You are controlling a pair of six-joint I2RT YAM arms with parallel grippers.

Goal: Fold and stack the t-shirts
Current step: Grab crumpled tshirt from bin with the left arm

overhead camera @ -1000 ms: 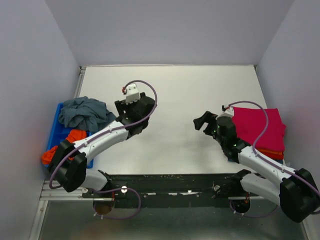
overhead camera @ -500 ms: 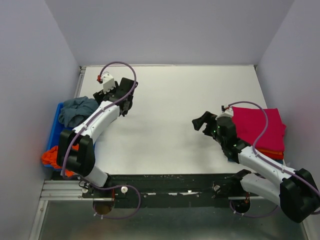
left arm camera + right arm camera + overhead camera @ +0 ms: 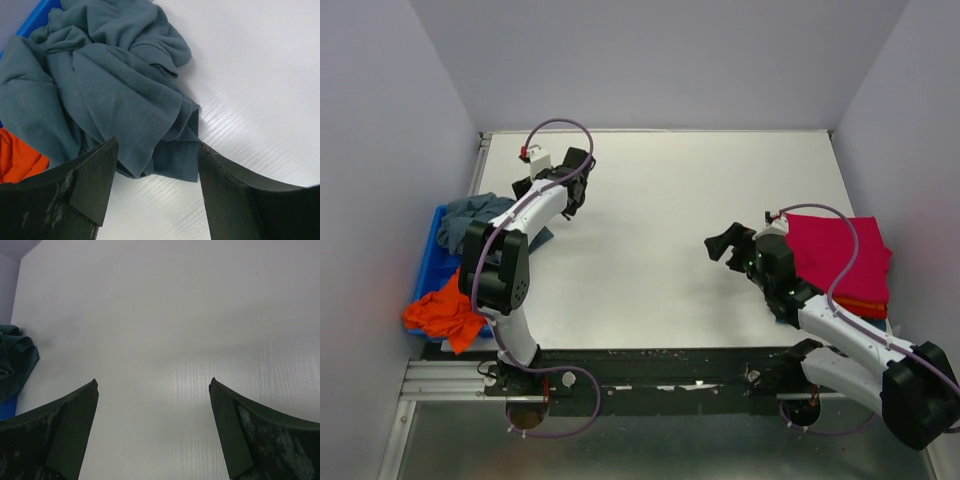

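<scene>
Slate-blue t-shirt (image 3: 100,90), limp and light, lies crumpled at upper left; its loose hem, framed by the spread-open left hand (image 3: 156,167), looks the surest pinch.

Five shirts in all: one grey-blue shirt (image 3: 470,215), one orange shirt (image 3: 442,312), one pink shirt (image 3: 835,250), one orange-red shirt (image 3: 865,306) under it, one dark blue shirt at the bottom; one blue bin (image 3: 427,265); one counter (image 3: 670,200).

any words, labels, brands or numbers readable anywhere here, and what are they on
None: no text can be read in any view.
The grey-blue t-shirt, the magenta t-shirt, the orange t-shirt and the blue bin are all plain.
The table has no markings, and no lettering shows on the arms.
</scene>
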